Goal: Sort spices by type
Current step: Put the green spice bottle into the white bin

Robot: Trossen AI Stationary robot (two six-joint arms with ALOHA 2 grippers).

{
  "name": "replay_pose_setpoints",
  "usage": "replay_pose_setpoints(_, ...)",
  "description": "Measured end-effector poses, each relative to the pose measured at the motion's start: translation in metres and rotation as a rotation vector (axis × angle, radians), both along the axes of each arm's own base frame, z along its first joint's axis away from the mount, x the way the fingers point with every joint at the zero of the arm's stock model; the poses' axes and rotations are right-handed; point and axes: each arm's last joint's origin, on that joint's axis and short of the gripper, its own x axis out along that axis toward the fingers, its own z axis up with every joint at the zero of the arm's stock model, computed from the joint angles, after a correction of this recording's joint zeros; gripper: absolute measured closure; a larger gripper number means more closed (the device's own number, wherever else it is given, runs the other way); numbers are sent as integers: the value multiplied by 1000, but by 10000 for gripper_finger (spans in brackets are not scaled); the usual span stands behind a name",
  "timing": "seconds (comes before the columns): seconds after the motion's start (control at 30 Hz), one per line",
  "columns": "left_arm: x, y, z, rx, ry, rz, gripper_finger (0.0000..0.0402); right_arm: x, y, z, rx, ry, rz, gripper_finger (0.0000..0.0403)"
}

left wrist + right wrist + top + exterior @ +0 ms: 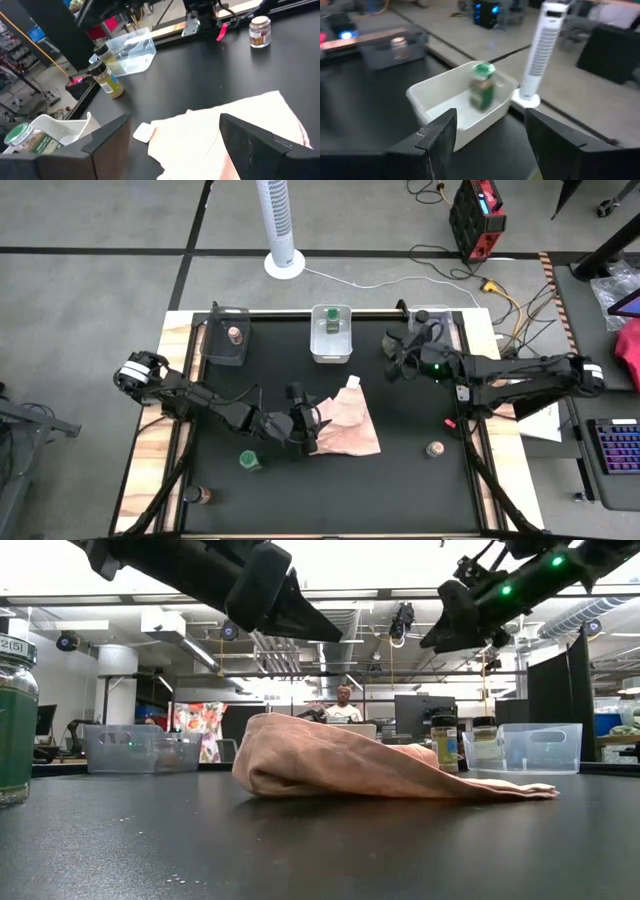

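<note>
Three spice jars stand loose on the black mat: a green-lidded one, a dark-lidded one at the near left, and a tan-lidded one at the near right. A tan-lidded jar stands in the left bin, a green-lidded jar in the middle bin. One dark-lidded jar stands in the right bin and one beside it. My left gripper hovers open above the crumpled pink cloth. My right gripper is open in the air, between the right and middle bins, facing the middle bin.
The pink cloth lies in a heap at the mat's middle. Three bins line the far edge, the left one farthest from my right arm. A white tower fan stands on the floor beyond the table.
</note>
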Motion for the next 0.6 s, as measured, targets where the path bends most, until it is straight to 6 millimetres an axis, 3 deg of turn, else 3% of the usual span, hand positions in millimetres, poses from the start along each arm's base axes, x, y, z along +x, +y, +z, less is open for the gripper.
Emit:
replay_pose_setpoints(0.2,-1,0,0,-13,3,5,117,-2,19,-16,90,40,51,206)
replay_pose_setpoints(0.43,0,0,3,-17,-5,6,117,-1,35,-38,144,-40,100,260)
replay_pose_setpoints(0.6,4,-3,10,-30,-26,5,117,3,37,-36,105,-91,131,308)
